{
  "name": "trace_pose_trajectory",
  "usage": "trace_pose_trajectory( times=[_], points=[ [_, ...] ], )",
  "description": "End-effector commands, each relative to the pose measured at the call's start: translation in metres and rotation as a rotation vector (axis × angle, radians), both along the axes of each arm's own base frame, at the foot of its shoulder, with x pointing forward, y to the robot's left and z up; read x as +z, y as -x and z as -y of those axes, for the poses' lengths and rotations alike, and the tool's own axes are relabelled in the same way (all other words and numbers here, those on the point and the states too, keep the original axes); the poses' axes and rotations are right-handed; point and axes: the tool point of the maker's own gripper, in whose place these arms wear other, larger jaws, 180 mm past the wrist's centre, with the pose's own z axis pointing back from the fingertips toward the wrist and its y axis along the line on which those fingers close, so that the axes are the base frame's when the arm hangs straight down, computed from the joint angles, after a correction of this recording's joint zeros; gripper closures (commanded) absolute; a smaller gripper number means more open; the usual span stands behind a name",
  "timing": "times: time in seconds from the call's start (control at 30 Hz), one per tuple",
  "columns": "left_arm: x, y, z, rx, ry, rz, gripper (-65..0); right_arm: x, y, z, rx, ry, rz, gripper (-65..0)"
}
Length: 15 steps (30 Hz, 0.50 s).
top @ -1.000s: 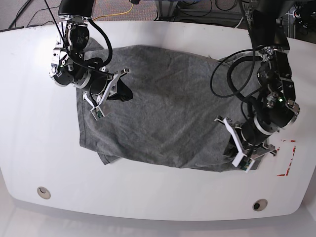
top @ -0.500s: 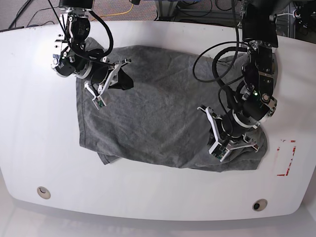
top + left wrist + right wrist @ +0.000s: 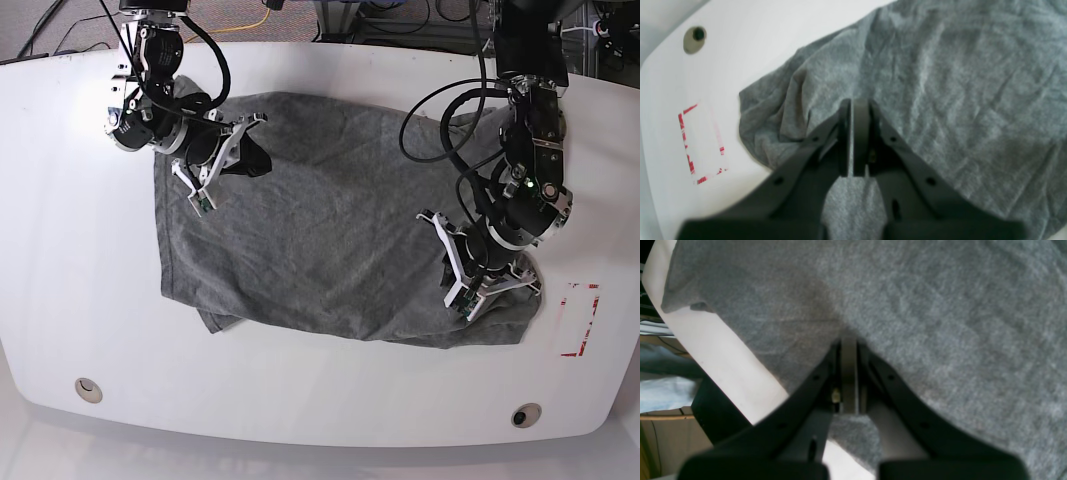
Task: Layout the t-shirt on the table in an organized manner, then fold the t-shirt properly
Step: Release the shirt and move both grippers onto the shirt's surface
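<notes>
Layout step: your left gripper and right gripper are closed and empty above the shirt; next, spread it flat on the worktop.

Left gripper: jaws pressed together, wrist bent down near the table's front right.
Right gripper: jaws pressed together, near back left corner.

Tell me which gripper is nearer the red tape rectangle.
Left. The left gripper sits beside the red tape rectangle, over the t-shirt; the right gripper is across the table.
</notes>
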Motion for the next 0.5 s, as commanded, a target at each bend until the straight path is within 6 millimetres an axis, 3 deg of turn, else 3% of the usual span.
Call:
trace_pose_trajectory(
  times=[0.0, 0.37, 0.47],
  points=[
    [0.016, -0.007, 0.005, -0.012, 0.021, 0.056, 0.0, 0.013, -0.006, -0.002, 0.008, -0.016, 0.047, 0.0],
    [0.018, -0.009, 0.002, -0.007, 0.017, 0.062, 0.0, 0.022, -0.007, -0.035, 0.115, -0.038, 0.077, 0.0],
    [0.021, -0.010, -0.008, 0.014, 0.008, 0.069, 0.0, 0.024, -0.007, -0.040, 0.126, -0.044, 0.082, 0.0]
  ],
)
